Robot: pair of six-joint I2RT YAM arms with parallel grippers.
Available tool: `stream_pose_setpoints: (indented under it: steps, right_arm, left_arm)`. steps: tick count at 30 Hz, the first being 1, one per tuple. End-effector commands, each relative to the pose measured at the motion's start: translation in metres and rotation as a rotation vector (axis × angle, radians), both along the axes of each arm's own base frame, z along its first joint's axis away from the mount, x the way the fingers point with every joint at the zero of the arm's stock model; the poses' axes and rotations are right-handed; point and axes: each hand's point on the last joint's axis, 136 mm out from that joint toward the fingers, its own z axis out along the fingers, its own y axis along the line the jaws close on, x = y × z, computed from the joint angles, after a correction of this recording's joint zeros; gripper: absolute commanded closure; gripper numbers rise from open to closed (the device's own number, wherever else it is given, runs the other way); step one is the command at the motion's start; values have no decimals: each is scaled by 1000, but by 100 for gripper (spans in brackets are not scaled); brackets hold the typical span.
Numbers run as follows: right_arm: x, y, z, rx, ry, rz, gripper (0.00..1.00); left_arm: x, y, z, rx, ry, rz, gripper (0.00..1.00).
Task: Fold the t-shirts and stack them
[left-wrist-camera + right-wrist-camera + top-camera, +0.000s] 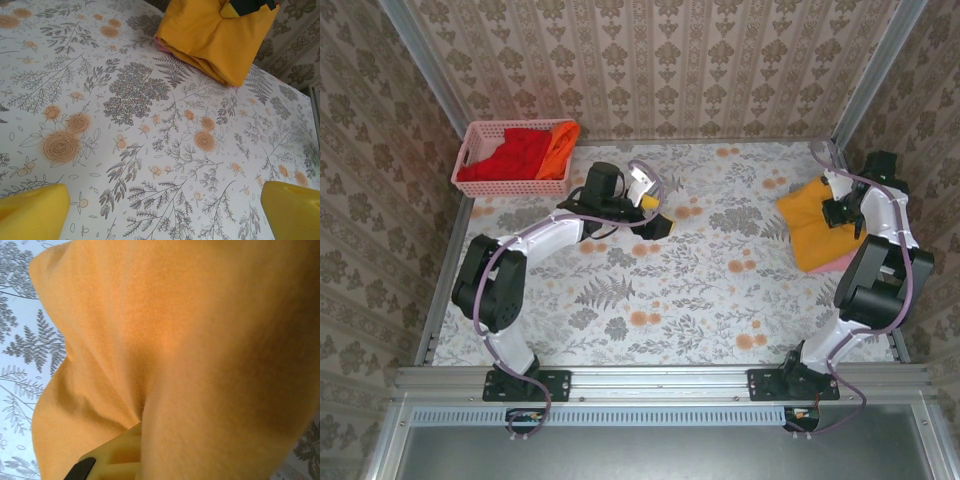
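Golden-yellow t-shirt lies folded at the right side of the floral bench, on top of a pale pink t-shirt whose edge peeks out beneath it. The right gripper is closed tight, pinching a fold of the yellow cloth. The left gripper hovers over mid-bench, jaws spread wide, holding nothing. In the far-left corner a pink basket holds a red t-shirt and an orange t-shirt.
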Motion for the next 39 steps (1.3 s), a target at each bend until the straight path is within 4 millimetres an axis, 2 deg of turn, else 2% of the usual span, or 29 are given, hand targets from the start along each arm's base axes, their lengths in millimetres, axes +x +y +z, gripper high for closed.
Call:
stream_pose_setpoints:
  steps: [1,6,8,12,14,19,23,26,28,32,36,39]
  right_arm:
    - [5,-21,5,-58,-10,-25,100]
    - [4,-36,-8,-79,15,-66,99]
    - [5,-44,-15,-104,30,-88,78]
    - [8,-51,-8,-135,12,-116,19]
    - [9,-52,5,-148,-20,-125,7]
    - [4,-38,29,-188,-71,-116,0]
    - [3,-10,29,-179,-83,-74,0]
    - [8,17,11,-105,-76,-39,0]
    - [9,24,-5,-53,-54,-56,0]
    - [10,18,-32,39,-20,-159,0]
    - [7,15,-60,106,65,-212,0]
    - [13,22,-50,119,19,-203,0]
  left_arm:
    - [1,-3,6,-26,10,-20,0]
    - [2,-3,4,-27,18,-21,0]
    - [3,-3,5,-29,20,-23,0]
    - [2,-2,5,-33,29,-27,0]
    - [4,-2,6,-34,30,-25,0]
    - [6,-4,7,-45,36,-39,0]
    - [9,-7,7,-53,43,-48,0]
    - [11,-8,8,-60,42,-50,0]
    - [11,-8,9,-64,38,-52,0]
    - [13,-2,12,-80,34,-33,0]
    - [20,15,19,-102,4,22,0]
    - [26,34,24,-123,-18,89,0]
